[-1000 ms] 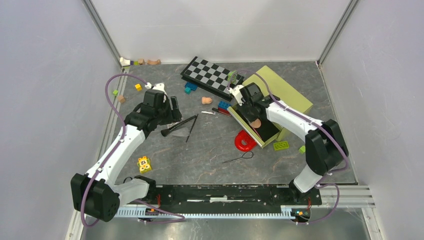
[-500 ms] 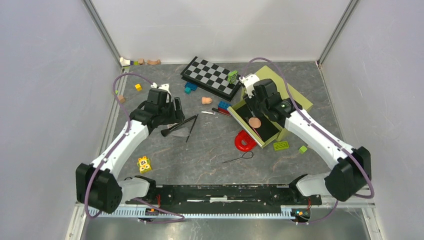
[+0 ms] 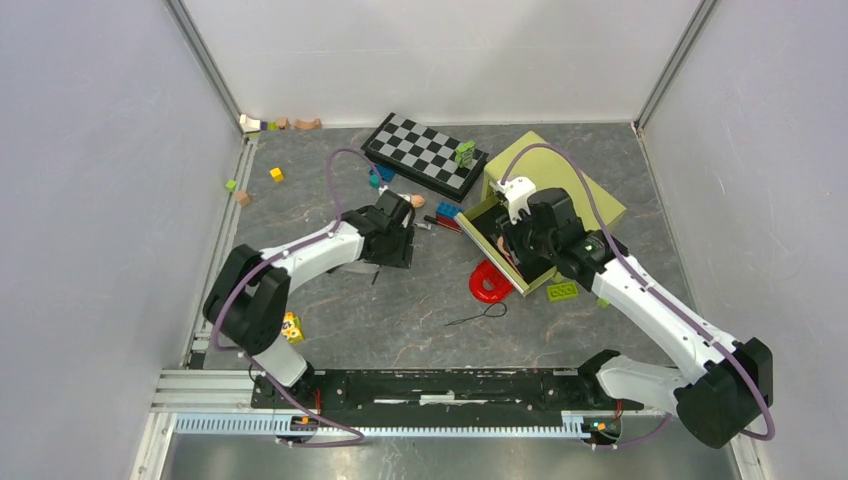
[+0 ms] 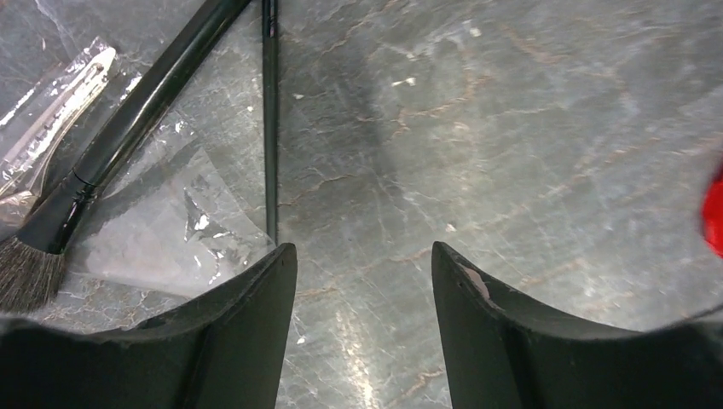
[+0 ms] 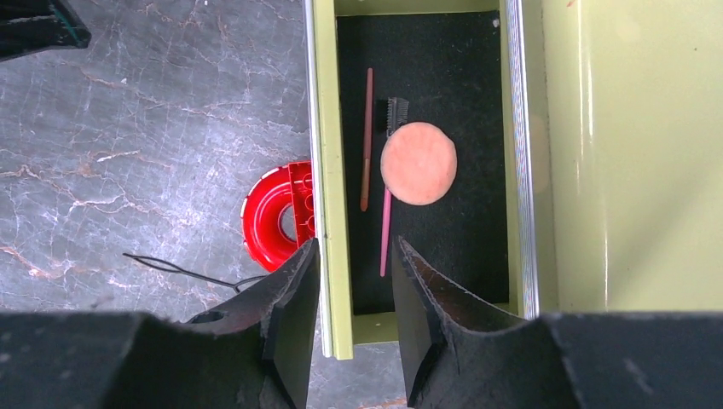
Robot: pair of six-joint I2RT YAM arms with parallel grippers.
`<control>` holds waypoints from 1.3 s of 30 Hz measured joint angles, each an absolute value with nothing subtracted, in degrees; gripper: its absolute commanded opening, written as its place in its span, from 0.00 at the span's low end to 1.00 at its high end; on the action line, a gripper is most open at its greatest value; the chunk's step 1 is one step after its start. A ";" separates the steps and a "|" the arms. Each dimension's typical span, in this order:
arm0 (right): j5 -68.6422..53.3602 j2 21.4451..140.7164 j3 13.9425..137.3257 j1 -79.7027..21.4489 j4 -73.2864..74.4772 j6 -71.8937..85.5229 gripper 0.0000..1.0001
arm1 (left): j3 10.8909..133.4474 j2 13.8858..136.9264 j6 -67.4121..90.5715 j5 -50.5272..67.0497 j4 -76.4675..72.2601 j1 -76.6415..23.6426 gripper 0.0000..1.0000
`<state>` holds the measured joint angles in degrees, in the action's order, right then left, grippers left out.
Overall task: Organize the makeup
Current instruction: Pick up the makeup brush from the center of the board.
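My left gripper [image 4: 362, 256] is open and empty, low over bare table; in the top view it [image 3: 400, 245] is left of centre. A thick black-handled brush [image 4: 128, 128] and a thin black brush [image 4: 270, 119] lie just ahead on its left, on clear plastic wrap. My right gripper [image 5: 354, 256] is open, its jaws astride the left wall of the green box tray [image 5: 328, 170]. On the tray's black lining lie a round peach puff [image 5: 418, 162], a reddish pencil [image 5: 367, 136] and a small black comb brush [image 5: 394, 111] with a pink handle.
A red horseshoe piece [image 5: 277, 217] and a black wire [image 5: 187, 273] lie left of the tray. A chessboard [image 3: 425, 152], a peach item [image 3: 413, 201], a blue brick [image 3: 448, 210], a green brick [image 3: 561, 291] and a yellow brick [image 3: 289, 326] are scattered around. The box lid [image 3: 575, 185] lies behind the tray.
My left gripper has swung right, from over the brushes to the table beside them. My right gripper has moved towards the near end of the tray.
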<state>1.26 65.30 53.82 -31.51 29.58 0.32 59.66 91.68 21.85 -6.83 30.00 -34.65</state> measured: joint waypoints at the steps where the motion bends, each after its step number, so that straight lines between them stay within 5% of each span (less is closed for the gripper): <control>1: 1.21 64.86 53.49 -31.51 29.58 0.36 0.43 | 59.64 92.73 21.89 -7.42 29.85 -34.83 0.65; 23: -0.05 63.07 51.64 -31.51 29.21 0.36 0.43 | 62.46 101.69 22.17 -14.33 28.03 -33.45 0.60; 39: -0.51 63.07 51.62 -31.51 29.19 0.38 0.43 | 61.10 102.04 22.92 -11.03 22.90 -33.58 0.22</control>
<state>-0.51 63.07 51.62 -31.51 29.19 0.38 61.10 102.04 22.92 -11.03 22.90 -33.58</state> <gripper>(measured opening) 0.429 0.301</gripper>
